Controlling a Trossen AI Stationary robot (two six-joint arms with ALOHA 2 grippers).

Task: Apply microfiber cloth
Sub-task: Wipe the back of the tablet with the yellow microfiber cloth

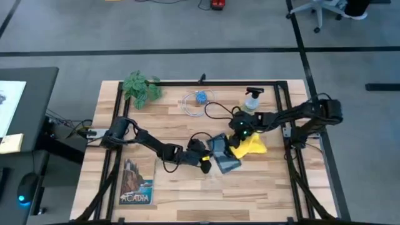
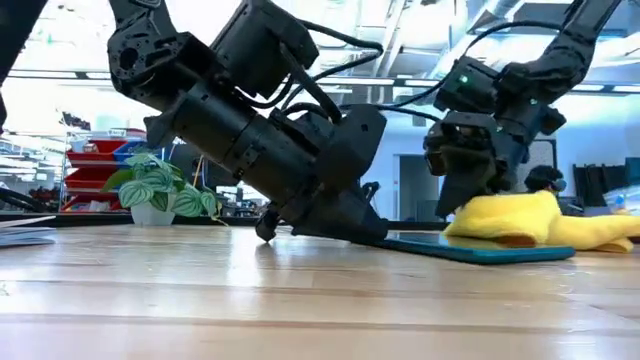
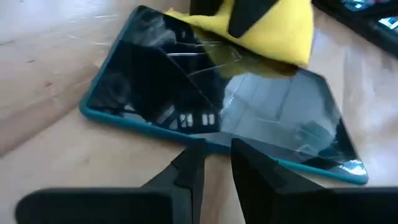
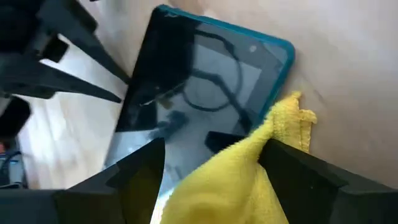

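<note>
A dark tablet (image 1: pixel 222 154) with a teal rim lies flat on the wooden table, near its middle. The bright yellow microfiber cloth (image 1: pixel 251 145) lies bunched over the tablet's right part and on the table beside it. My right gripper (image 4: pixel 214 168) stands above the tablet, shut on the cloth. My left gripper (image 3: pixel 215 163) lies low on the table at the tablet's left edge, its fingers almost together with nothing between them. My left gripper comes nearly level from the table's left, and its two fingertips (image 3: pixel 194 158) meet the tablet's teal side edge (image 3: pixel 217 144). The tablet stays flat on the table. My right gripper pinches a bunched fold of the cloth (image 4: pixel 230 165) between its two fingers, coming from above and pointing down. The cloth's lower part (image 2: pixel 505 225) rests on the tablet's screen, and the rest trails onto the table.
At the far side stand a potted plant (image 1: pixel 141 87), a blue thing inside a loop of cable (image 1: pixel 200 98) and a spray bottle (image 1: pixel 252 100). A book (image 1: pixel 136 181) lies near the front left. Dark frame rails (image 1: pixel 294 156) run along the table's sides.
</note>
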